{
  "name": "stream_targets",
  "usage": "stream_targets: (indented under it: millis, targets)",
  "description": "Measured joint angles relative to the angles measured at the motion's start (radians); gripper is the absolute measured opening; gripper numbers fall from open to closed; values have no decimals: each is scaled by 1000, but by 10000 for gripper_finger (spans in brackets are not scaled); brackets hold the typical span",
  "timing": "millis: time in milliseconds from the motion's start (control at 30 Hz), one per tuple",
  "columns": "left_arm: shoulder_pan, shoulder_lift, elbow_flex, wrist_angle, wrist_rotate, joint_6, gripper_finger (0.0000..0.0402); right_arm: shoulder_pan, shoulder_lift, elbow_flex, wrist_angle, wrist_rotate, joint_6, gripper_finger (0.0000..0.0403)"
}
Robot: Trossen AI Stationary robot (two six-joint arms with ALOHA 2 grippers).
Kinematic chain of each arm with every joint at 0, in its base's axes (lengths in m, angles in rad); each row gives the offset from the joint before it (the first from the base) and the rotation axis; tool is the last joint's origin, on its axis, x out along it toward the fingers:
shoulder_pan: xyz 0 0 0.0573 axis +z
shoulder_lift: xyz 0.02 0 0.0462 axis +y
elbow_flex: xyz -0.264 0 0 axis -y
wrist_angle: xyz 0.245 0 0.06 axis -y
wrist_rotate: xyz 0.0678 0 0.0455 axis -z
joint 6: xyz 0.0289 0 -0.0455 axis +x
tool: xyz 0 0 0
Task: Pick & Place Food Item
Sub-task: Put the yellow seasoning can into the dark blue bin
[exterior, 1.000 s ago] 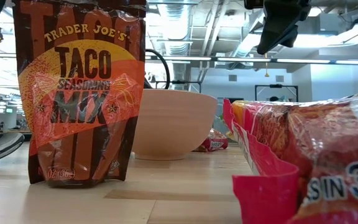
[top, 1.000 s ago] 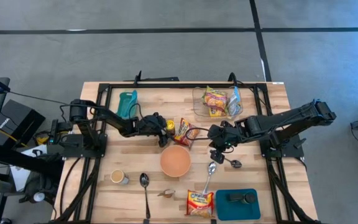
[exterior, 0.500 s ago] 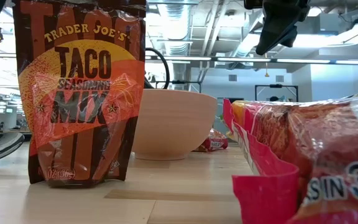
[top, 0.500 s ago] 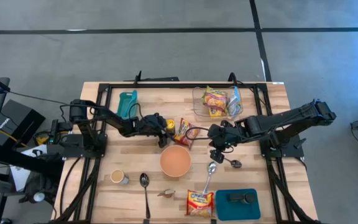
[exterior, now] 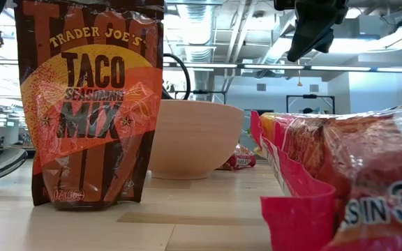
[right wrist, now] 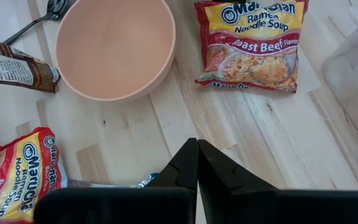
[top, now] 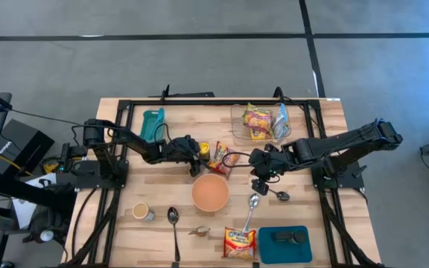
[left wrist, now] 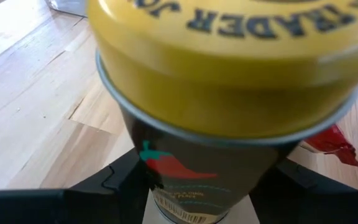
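Gripping yellow-lidded spice can [left wrist: 219, 112], left pincer [top: 198, 156], empty bowl [top: 210, 192]

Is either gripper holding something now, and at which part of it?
The left gripper jaws close around the dark body of the yellow-lidded spice can, below its lid. The right gripper is shut and holds nothing.

The table [top: 162, 223] was pale planked wood with a smooth, faintly satin finish. The spice tin [left wrist: 210, 118] had a glossy yellow plastic lid over a printed dark body. The bowl [right wrist: 114, 46] looked matt and smooth. The ramen packets [right wrist: 253, 40] and taco seasoning pouch [exterior: 89, 104] were crinkled glossy film. The spoons [top: 173, 217] were shiny metal.
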Motion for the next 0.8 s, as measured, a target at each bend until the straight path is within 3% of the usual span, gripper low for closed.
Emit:
stream_targets:
  millis: [500, 800]
  targets:
    - [0, -17, -1, -16, 0, -23, 214, -6, 0, 0, 0, 0, 0, 1]
    - [0, -209, -2, -110, 0, -29, 214, -36, 0, 0, 0, 0, -8, 1]
